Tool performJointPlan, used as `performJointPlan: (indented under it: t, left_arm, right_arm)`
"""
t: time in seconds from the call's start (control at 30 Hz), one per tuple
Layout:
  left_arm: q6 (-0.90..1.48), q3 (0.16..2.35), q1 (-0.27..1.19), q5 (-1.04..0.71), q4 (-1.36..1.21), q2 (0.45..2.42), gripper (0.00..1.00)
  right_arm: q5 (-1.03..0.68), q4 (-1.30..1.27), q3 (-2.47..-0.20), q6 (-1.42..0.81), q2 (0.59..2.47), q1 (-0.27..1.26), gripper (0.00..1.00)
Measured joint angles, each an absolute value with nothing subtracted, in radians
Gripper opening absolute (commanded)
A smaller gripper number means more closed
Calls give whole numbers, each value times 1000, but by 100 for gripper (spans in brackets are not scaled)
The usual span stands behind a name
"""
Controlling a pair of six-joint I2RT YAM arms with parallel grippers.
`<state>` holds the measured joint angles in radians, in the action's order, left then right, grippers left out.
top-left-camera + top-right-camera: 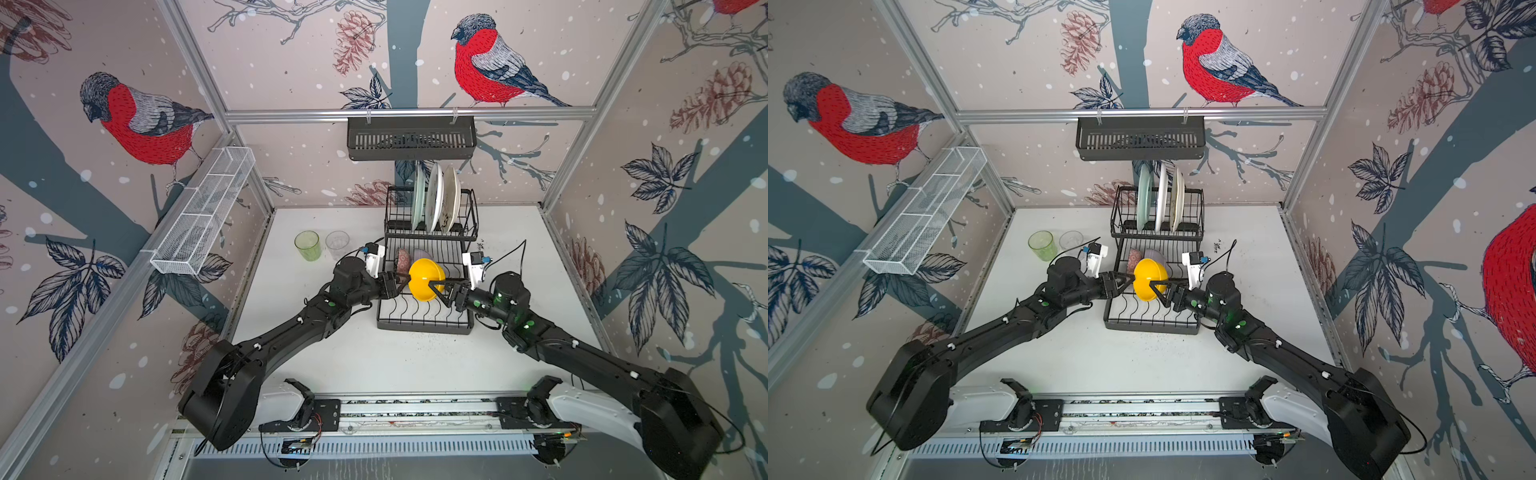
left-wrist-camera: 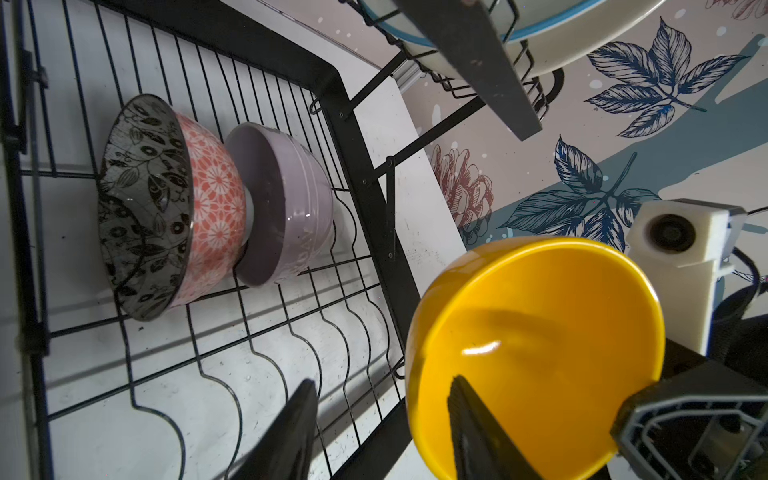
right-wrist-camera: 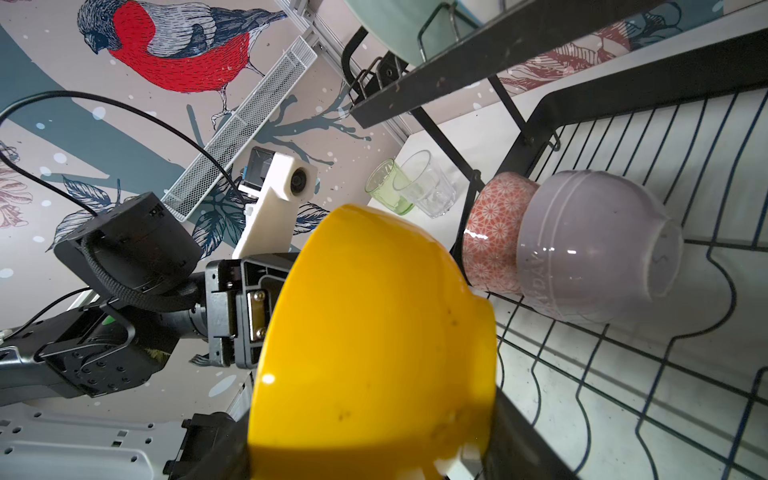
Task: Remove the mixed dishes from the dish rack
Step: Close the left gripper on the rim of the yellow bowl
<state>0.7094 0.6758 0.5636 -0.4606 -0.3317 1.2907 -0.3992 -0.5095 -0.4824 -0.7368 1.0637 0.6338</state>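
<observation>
A: Yellow bowl (image 1: 426, 279) is up off the dish rack (image 1: 424, 322), tipped on its side just above the rack's lower tray. Right gripper (image 1: 437, 287) is clamped on its rim, 1 finger in the cavity, 1 on the outer wall.

B: And the left gripper (image 1: 400, 284)?

A: At the bowl's opposite rim, jaws about half apart, straddling the edge. Can't tell if the fingers (image 2: 478, 432) touch yet. Looks like a handover.

B: So: left seats deep on the rim and closes firm before right lets go. Glazed, slick, so no early release.

A: Yep. Then lift clear of the rack wires w/o swinging back.

B: Rest of the load?

A: Pink bowl (image 2: 208, 208) and lilac bowl (image 2: 291, 208) nested on edge in the rack tray, behind the yellow one. 3 plates (image 1: 434, 201) upright in the rack's upper tier. Green glass (image 1: 308, 245) and clear glass (image 1: 337, 244) stand on the table (image 1: 374, 365) just left of the rack.
</observation>
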Motion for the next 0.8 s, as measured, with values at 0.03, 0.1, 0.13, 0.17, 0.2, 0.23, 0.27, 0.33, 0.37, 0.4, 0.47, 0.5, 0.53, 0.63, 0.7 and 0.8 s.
performJointPlan:
  t: [0.03, 0.1, 0.13, 0.17, 0.2, 0.23, 0.27, 0.33, 0.37, 0.4, 0.47, 0.5, 0.53, 0.63, 0.7, 0.8]
  left_arm:
    - [710, 677, 565, -467, -332, 1298, 51]
    - [712, 680, 569, -469, -336, 1311, 48]
    - [721, 681, 572, -469, -339, 1316, 46]
    - [725, 682, 575, -470, -343, 1319, 45]
    - [725, 682, 579, -470, -353, 1322, 45]
    - [725, 682, 581, -471, -362, 1325, 45]
    - [725, 682, 583, -471, -366, 1327, 45]
    - [727, 682, 585, -471, -377, 1333, 44]
    - [729, 682, 586, -471, -381, 1334, 44]
    - [729, 682, 587, -472, -385, 1337, 43]
    - [733, 683, 590, -473, -392, 1342, 38]
    - [734, 684, 593, -474, -395, 1346, 33]
    - [735, 685, 596, -475, -402, 1350, 31]
    - [736, 687, 601, -485, -420, 1356, 23]
    - [736, 688, 603, -494, -429, 1361, 20]
    - [751, 691, 606, -496, -438, 1365, 14]
  right_arm:
    - [-403, -511, -485, -737, 1066, 634, 64]
    - [-409, -516, -488, -737, 1068, 634, 64]
    - [-411, -517, -490, -737, 1068, 634, 64]
    - [-412, -520, -490, -737, 1068, 635, 65]
    - [-414, -523, -490, -737, 1068, 636, 64]
    - [-414, -524, -490, -737, 1067, 637, 64]
    - [-414, -524, -490, -737, 1066, 638, 64]
    - [-415, -524, -490, -737, 1063, 640, 65]
    - [-415, -524, -490, -737, 1061, 640, 65]
    - [-417, -524, -489, -737, 1060, 641, 65]
    - [-418, -524, -488, -737, 1058, 645, 65]
    - [-418, -523, -487, -737, 1058, 647, 65]
    - [-418, -523, -486, -737, 1058, 648, 65]
    - [-418, -522, -485, -736, 1058, 653, 65]
    - [-418, -522, -485, -733, 1060, 657, 65]
    - [-418, -516, -487, -730, 1067, 661, 65]
